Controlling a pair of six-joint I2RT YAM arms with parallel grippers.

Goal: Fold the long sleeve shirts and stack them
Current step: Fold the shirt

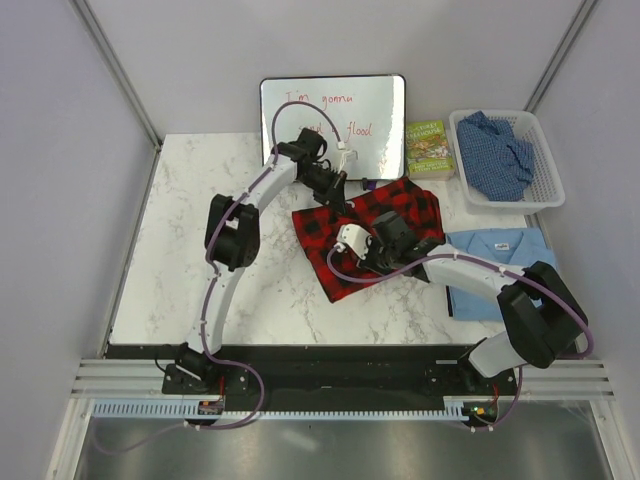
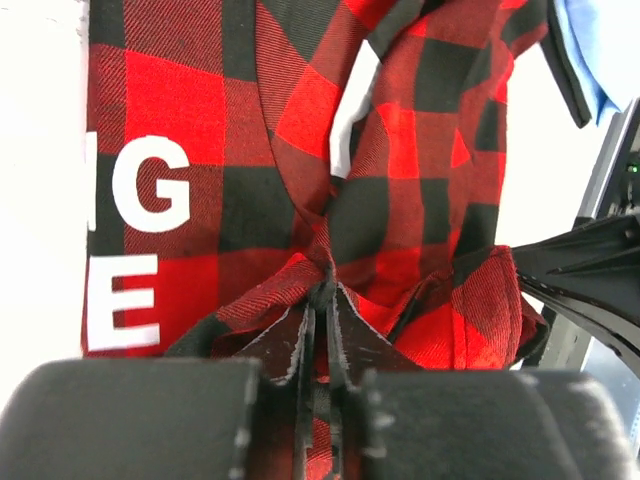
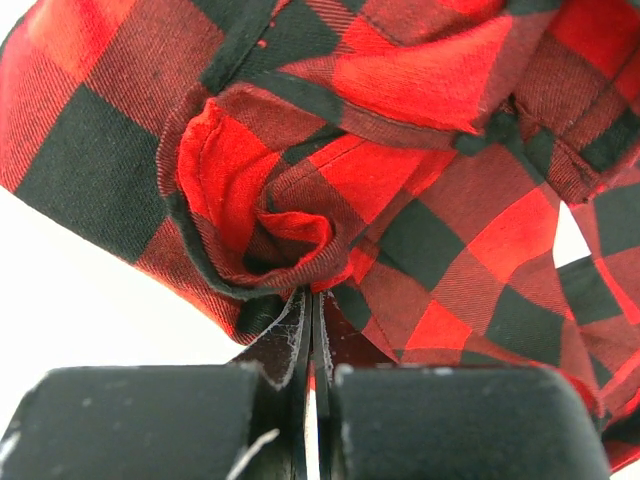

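Nearest, item one: right arm (image 1: 470,270), reaching left over the bench (image 1: 200,230). Its jaws were shut tight on a bunched fold of the red-and-black flannel (image 1: 415,205).

Item two: light blue shirt (image 1: 495,240), folded flat at the bench's right side, partly under that arm.

Item three: the flannel itself, rumpled mid-bench just beside the light blue shirt, white lettering (image 2: 150,185) showing.

Item four: left arm (image 1: 235,230), jaws pinched all but closed on the flannel's far edge.

Furthest: speckled blue shirt (image 1: 500,150), loose in a white basket (image 1: 552,195), beside a book (image 1: 430,148) and a whiteboard (image 1: 375,100).

We judged the flannel's fold to be the step in hand. The next move called for both grips to travel together and lay the cloth over flat before any stacking.
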